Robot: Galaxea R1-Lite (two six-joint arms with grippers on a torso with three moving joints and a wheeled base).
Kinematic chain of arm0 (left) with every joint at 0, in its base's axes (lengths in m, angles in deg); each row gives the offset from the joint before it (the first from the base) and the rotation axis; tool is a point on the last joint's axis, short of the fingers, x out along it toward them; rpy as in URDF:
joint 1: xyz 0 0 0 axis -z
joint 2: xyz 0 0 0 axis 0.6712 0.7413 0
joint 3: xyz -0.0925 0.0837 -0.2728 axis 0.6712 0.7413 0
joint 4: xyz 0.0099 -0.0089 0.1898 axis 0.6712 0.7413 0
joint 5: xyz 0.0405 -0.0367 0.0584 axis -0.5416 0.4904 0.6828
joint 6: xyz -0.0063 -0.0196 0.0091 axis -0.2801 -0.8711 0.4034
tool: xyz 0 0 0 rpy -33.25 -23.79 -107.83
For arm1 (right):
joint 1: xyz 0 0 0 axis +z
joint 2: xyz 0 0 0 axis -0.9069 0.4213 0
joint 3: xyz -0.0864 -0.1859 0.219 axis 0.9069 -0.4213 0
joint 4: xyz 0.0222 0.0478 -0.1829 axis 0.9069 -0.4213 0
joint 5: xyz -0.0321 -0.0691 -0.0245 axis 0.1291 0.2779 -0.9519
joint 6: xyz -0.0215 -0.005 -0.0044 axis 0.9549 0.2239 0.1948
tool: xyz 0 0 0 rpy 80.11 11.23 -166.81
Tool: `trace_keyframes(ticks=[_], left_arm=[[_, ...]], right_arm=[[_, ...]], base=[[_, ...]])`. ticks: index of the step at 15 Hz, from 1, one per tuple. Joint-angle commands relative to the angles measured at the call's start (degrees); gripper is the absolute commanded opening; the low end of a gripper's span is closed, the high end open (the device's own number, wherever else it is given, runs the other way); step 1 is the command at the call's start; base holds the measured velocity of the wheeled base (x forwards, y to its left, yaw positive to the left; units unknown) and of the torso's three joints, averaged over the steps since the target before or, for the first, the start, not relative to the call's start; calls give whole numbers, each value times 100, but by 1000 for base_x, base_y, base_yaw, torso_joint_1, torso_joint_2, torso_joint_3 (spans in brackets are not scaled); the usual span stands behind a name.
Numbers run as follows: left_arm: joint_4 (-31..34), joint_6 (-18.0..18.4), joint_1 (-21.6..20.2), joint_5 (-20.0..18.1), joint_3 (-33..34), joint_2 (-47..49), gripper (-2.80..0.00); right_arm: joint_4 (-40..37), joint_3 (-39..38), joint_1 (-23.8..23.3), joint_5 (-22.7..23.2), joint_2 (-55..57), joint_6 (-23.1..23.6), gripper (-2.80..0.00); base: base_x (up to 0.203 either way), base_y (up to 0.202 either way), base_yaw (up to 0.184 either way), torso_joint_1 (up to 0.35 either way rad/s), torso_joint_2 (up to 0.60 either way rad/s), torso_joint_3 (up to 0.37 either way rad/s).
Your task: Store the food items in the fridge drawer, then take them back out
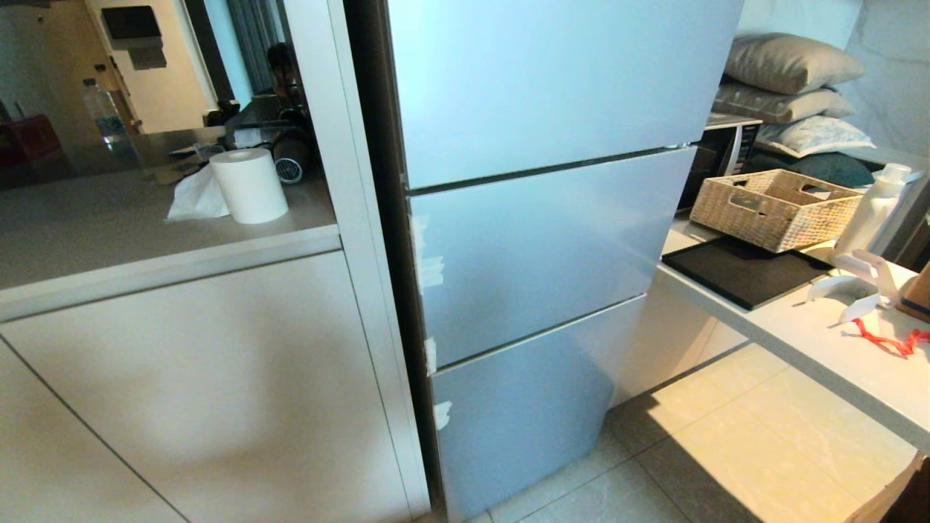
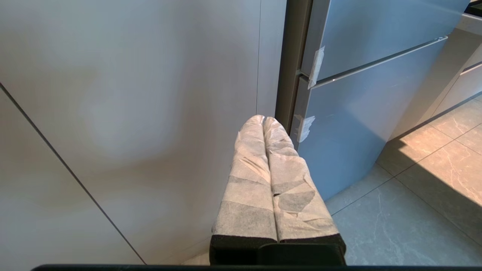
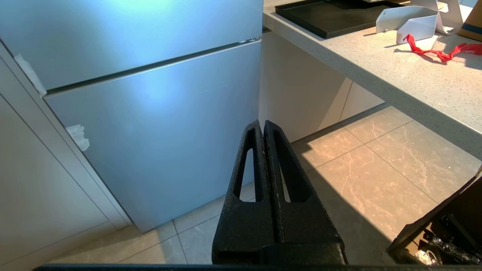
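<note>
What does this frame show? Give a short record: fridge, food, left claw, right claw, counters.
fridge: fridge, all three doors shut, white tape scraps along its left edge
food: none in view
left claw: left claw shut, empty, wrapped in pale tape, low before the cabinet beside the fridge
right claw: right claw shut, empty, low before the fridge's lowest door
counters: paper roll on the left one; basket, black tray, red ribbon on the right one

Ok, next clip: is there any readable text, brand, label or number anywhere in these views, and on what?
None can be read.
Microwave: faint marks along its top edge, too small.
Water bottle: label blurred.
Fridge: only blank white tape scraps.
</note>
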Motion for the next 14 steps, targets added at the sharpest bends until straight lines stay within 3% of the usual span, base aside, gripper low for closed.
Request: trace_keyframes(ticks=[1,9,12,14], left_arm=[[0,-1,-1,0,9,-1,-280],[-48,136,-1,-18,-2,-1,-280],[24,119,-1,-102,-205,-1,-280],[40,73,-1,-154,-751,51,-280]], right_arm=[[-2,0,0,-3,9,-4,-280],[-2,0,0,-3,9,-4,-280],[-2,0,0,-3,9,-4,-280],[-2,0,0,-3,9,-4,-280]], base=[[0,0,0,0,0,0],[0,0,0,0,0,0],[0,0,0,0,0,0],[0,0,0,0,0,0]])
